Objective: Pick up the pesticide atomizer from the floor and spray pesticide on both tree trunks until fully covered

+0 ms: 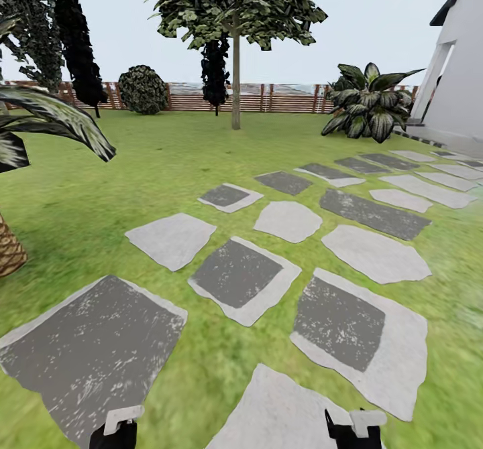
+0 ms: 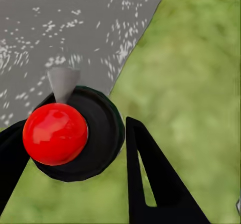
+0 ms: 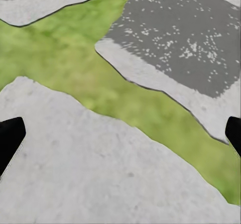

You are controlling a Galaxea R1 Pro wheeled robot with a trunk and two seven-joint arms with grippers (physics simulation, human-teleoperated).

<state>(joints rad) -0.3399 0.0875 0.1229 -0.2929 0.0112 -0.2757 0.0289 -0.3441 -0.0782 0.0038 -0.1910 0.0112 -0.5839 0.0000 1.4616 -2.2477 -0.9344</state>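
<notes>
Both arms are cut off at the head view's near edge. The left gripper (image 2: 70, 148) clamps a black, red-knobbed pesticide atomizer (image 2: 75, 133); its body is hidden. The right gripper (image 3: 120, 138) gapes wide above stepping stones (image 3: 100, 169). Far off, one tree (image 1: 236, 67) shows a thin-looking trunk (image 1: 236, 94).

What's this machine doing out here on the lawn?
A two-armed robot is out in a garden, facing a tall tree with a bare trunk across the lawn and a path of stepping stones. Its left gripper has a red-topped black object between its fingers, probably the sprayer's top. Its right gripper is open and empty above a pale stone. The tree is some way off, and no spraying is visible.
</notes>
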